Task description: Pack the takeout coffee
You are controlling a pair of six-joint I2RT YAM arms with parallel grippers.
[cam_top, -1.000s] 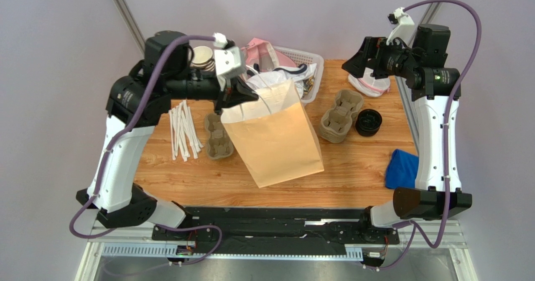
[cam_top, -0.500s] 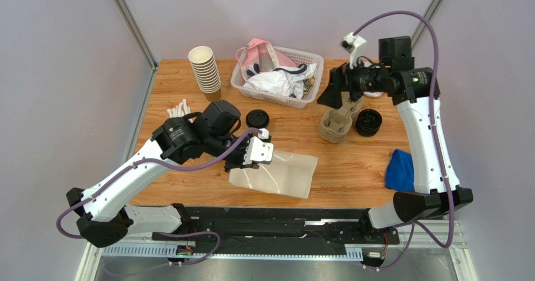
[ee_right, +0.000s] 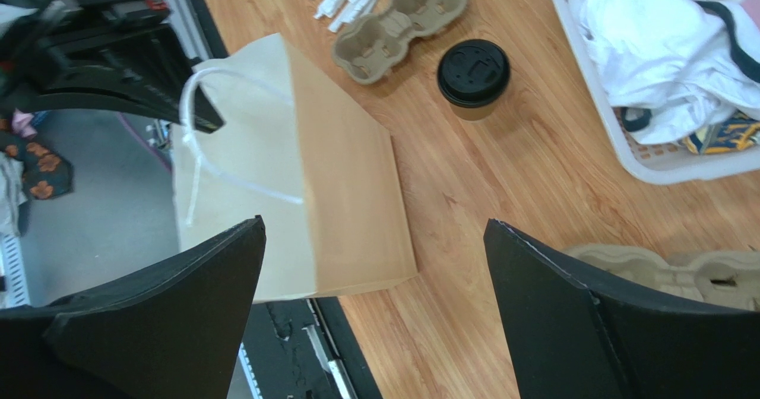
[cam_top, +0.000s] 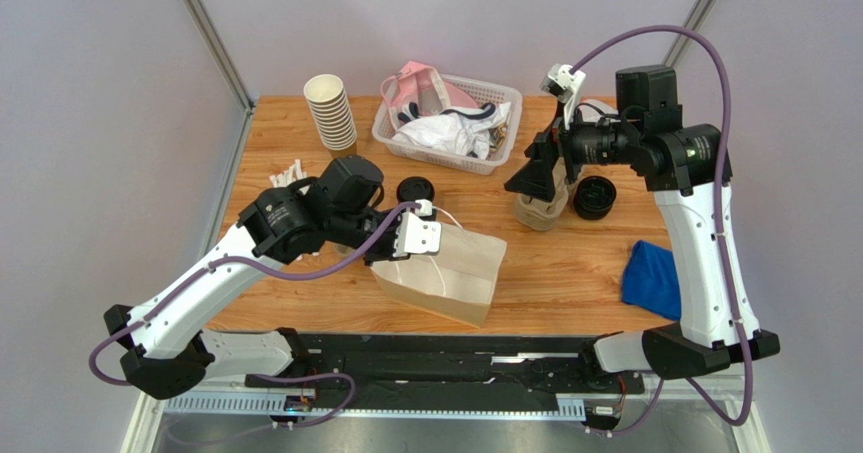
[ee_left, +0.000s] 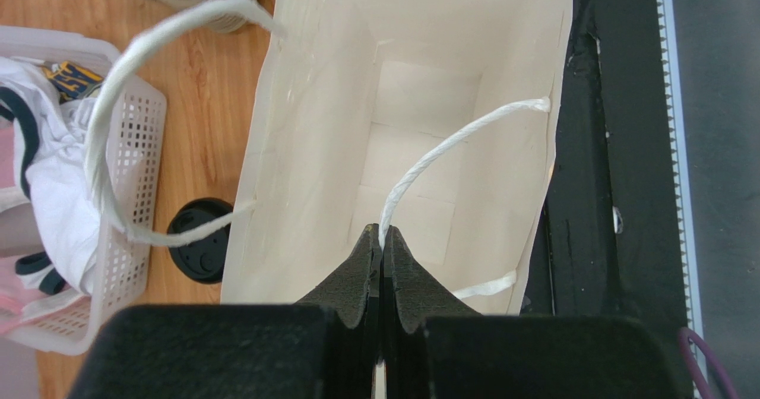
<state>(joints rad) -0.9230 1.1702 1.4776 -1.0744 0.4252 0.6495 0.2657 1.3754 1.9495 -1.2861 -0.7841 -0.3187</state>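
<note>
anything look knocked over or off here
The paper bag is upright near the table's front edge, its mouth facing up. The left gripper is shut on one white handle. The lidded coffee cup stands upright; no spill shows.

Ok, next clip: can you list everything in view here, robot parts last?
paper bag: one, kraft brown, white cord handles; upright, near front edge
takeout coffee: one, brown cup, black lid; behind the bag
cup stack: one, brown, lidless; far left corner
basket: one, white; far middle, full
cup carriers: two, pulp grey; one by the straws, one below the right gripper
loose lid: one, black; right of that carrier
straws: bundle, white; left side
cloth: one, blue; right edge
table: one, wood
left gripper: shut on a bag handle
right gripper: open, empty
</note>
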